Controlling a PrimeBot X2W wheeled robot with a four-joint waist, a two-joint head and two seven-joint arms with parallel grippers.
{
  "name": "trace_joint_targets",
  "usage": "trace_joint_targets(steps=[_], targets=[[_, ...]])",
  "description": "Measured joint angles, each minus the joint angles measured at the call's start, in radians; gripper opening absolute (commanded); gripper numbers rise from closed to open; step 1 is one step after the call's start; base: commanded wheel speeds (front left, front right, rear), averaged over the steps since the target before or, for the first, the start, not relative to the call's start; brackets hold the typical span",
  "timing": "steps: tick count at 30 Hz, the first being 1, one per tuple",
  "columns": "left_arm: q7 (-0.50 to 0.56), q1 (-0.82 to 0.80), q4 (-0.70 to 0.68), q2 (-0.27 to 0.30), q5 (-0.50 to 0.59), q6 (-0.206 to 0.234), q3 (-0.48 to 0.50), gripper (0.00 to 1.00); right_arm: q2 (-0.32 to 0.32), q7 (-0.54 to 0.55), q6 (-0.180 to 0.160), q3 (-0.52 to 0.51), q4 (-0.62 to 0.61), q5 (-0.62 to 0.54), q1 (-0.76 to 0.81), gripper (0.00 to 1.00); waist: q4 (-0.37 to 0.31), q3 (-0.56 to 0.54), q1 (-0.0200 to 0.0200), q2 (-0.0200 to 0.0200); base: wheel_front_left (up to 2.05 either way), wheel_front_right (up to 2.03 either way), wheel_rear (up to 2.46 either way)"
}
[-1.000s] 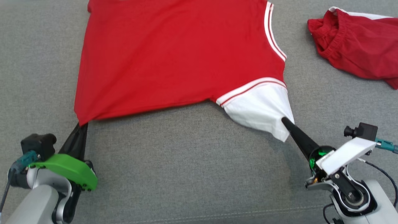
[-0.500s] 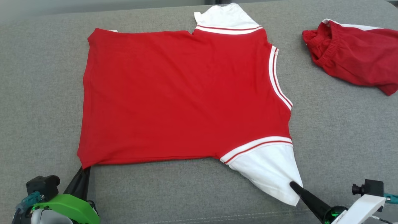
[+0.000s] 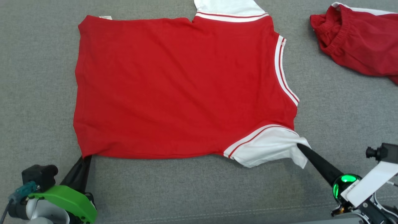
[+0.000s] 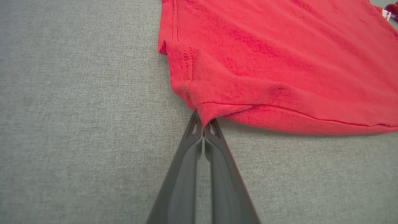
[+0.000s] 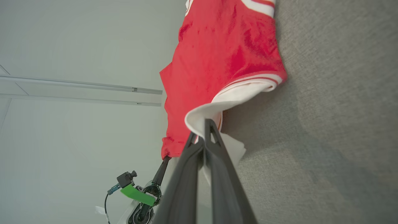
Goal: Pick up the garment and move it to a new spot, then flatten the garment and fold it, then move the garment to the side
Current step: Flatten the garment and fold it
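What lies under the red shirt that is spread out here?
The red shirt is spread on the grey fabric surface, which shows around it. Whatever the cloth covers is hidden. The left claw and right claw pinch its near corner and white sleeve.

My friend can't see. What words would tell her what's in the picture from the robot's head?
A red shirt with white sleeves lies spread out on a grey fabric surface. The left gripper, jaws shut, pinches its near left corner, and the right gripper, jaws shut, pinches a white sleeve. Another red garment lies crumpled at the upper right.
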Motion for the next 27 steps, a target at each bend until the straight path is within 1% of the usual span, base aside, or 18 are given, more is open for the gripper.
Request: trace_joint_targets(steps=[5, 8, 10, 12, 14, 16, 17, 21, 25, 27], targets=[[0.099, -0.054, -0.089, 0.069, 0.008, 0.002, -0.005, 0.0, -0.025, 0.004, -0.002, -0.01, -0.038, -0.028, -0.095, 0.0, 0.0, 0.042, 0.0, 0.0, 0.0, 0.0, 0.0], [0.16, -0.111, -0.143, 0.12, 0.013, 0.002, 0.009, 0.0, -0.031, 0.006, -0.014, -0.027, -0.05, -0.035, -0.15, 0.0, 0.001, 0.068, 0.0, 0.0, 0.0, 0.0, 0.0], [0.204, -0.156, -0.172, 0.156, 0.016, 0.002, 0.026, 0.0, -0.035, 0.014, -0.029, -0.033, -0.053, -0.035, -0.187, 0.0, 0.003, 0.086, 0.0, 0.0, 0.0, 0.0, 0.0], [0.255, -0.191, -0.195, 0.191, 0.015, 0.005, 0.035, 0.0, -0.047, 0.023, -0.036, -0.033, -0.052, -0.045, -0.223, 0.0, 0.004, 0.102, 0.0, 0.0, 0.0, 0.0, 0.0], [0.296, -0.211, -0.214, 0.206, 0.005, 0.008, 0.047, 0.0, -0.062, 0.023, -0.055, -0.036, -0.044, -0.061, -0.266, 0.0, 0.006, 0.118, 0.0, 0.0, 0.0, 0.0, 0.0], [0.334, -0.241, -0.225, 0.218, 0.003, 0.009, 0.051, 0.0, -0.06, 0.032, -0.072, -0.035, -0.03, -0.062, -0.31, 0.0, 0.006, 0.134, 0.0, 0.0, 0.0, 0.0, 0.0], [0.37, -0.275, -0.228, 0.231, -0.004, 0.009, 0.058, 0.0, -0.06, 0.04, -0.083, -0.029, -0.012, -0.064, -0.349, 0.0, 0.006, 0.148, 0.0, 0.0, 0.0, 0.0, 0.0], [0.429, -0.34, -0.239, 0.222, -0.038, 0.009, 0.051, 0.0, -0.06, 0.05, -0.109, -0.019, 0.025, -0.089, -0.411, 0.0, 0.006, 0.173, 0.0, 0.0, 0.0, 0.0, 0.0], [0.482, -0.39, -0.239, 0.193, -0.05, 0.009, 0.023, 0.0, -0.055, 0.054, -0.124, -0.003, 0.062, -0.1, -0.464, 0.0, 0.007, 0.194, 0.0, 0.0, 0.0, 0.0, 0.0], [0.507, -0.4, -0.228, 0.186, -0.05, 0.009, 0.011, 0.0, -0.051, 0.054, -0.126, 0.007, 0.081, -0.108, -0.49, 0.0, 0.007, 0.202, 0.0, 0.0, 0.0, 0.0, 0.0]])
